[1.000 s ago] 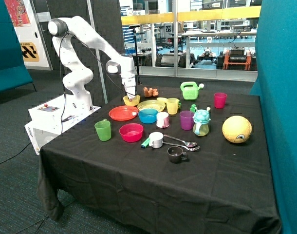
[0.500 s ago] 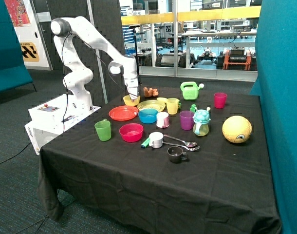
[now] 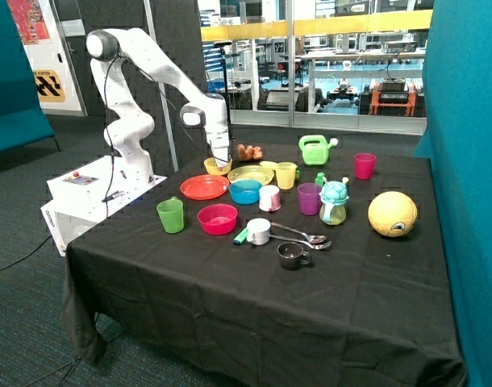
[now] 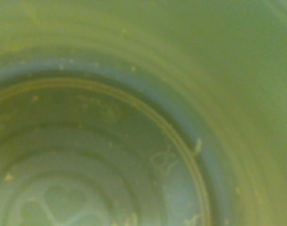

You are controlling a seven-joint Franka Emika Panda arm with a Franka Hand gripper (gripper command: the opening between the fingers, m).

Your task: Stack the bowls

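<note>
Reaching my gripper (image 3: 220,164) into the yellow bowl (image 3: 217,167) (finger state unclear); blue bowl (image 3: 246,192) and pink bowl (image 3: 218,218) sit unstacked.

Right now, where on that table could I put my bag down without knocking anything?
The black tablecloth is bare along the near edge, in front of the dark cup and green cup. Behind them it is crowded: bowls, plates and cups cluster where the gripper dips into the pale yellow bowl.
</note>
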